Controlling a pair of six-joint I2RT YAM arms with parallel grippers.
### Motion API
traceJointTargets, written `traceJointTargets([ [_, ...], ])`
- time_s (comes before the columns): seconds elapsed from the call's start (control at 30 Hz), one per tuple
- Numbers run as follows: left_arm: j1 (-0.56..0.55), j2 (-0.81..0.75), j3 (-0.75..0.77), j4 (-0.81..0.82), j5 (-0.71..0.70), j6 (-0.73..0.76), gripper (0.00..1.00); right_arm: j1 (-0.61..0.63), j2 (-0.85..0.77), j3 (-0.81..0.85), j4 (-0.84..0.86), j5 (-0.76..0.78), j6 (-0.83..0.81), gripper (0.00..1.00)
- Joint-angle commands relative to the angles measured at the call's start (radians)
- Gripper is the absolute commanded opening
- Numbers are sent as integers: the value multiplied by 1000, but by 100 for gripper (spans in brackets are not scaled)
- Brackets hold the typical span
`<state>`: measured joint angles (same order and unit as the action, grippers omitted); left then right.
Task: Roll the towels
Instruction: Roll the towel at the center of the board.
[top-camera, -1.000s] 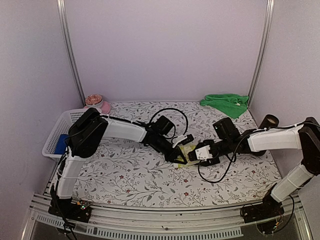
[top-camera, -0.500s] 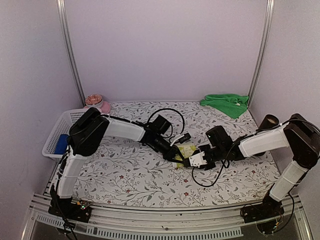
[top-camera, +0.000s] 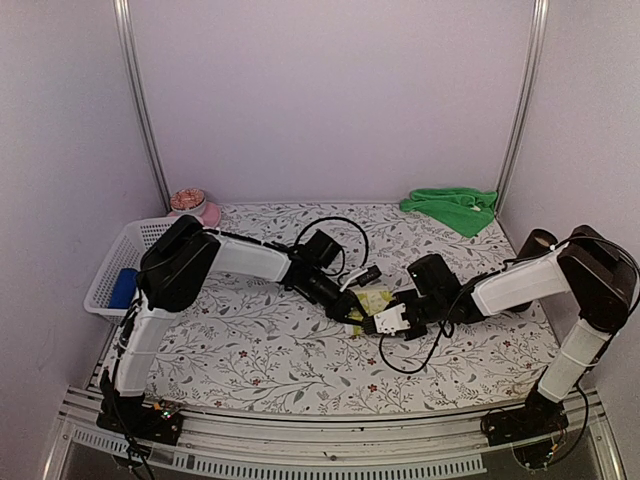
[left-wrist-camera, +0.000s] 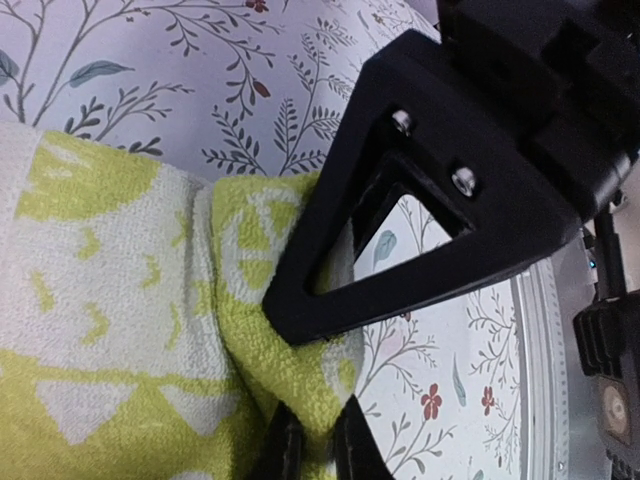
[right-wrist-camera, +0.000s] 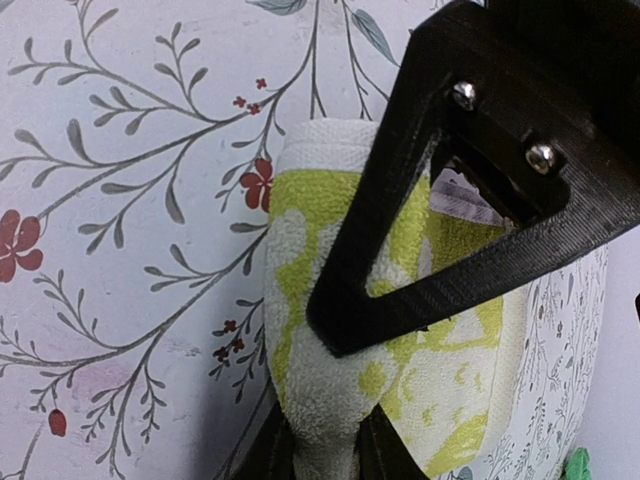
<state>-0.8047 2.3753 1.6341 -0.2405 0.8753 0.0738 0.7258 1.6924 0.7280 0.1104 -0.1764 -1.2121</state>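
The yellow-lime towel (top-camera: 372, 301) is soft terry: light, limp and thick where it doubles over. It will sag and unroll wherever I let go, so I judge the folded edges are the places to take it, not the flat middle. It lies bunched on the flowered tabletop (top-camera: 250, 350) near the centre, directly between my two arms. My left pincer (left-wrist-camera: 318, 442) is pressed together on a fold of it, with cloth squeezed up between the tips and the rest spreading away to the left in that wrist view. My right pincer (right-wrist-camera: 325, 450) nips the rounded end of the same towel, which narrows where the tips close on it. The two grips sit close together, nearly touching. The green towel (top-camera: 450, 208) lies crumpled in the far right corner, well apart from both pincers.
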Motion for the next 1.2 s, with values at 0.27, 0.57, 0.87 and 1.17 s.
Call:
traceJointTargets([
  [0.27, 10, 53, -28, -124, -70, 22, 13, 1, 45, 27, -100, 12, 24, 4],
  [0.57, 12, 23, -29, -135, -110, 36, 28, 0, 35, 47, -158, -39, 26, 3],
  [0.87, 10, -278, -267, 60, -371, 34, 69, -14, 46, 148, -352, -142, 70, 3],
  [1.17, -90, -428, -512, 368, -585, 54, 85, -67, 71, 203, -485, -222, 76, 3],
])
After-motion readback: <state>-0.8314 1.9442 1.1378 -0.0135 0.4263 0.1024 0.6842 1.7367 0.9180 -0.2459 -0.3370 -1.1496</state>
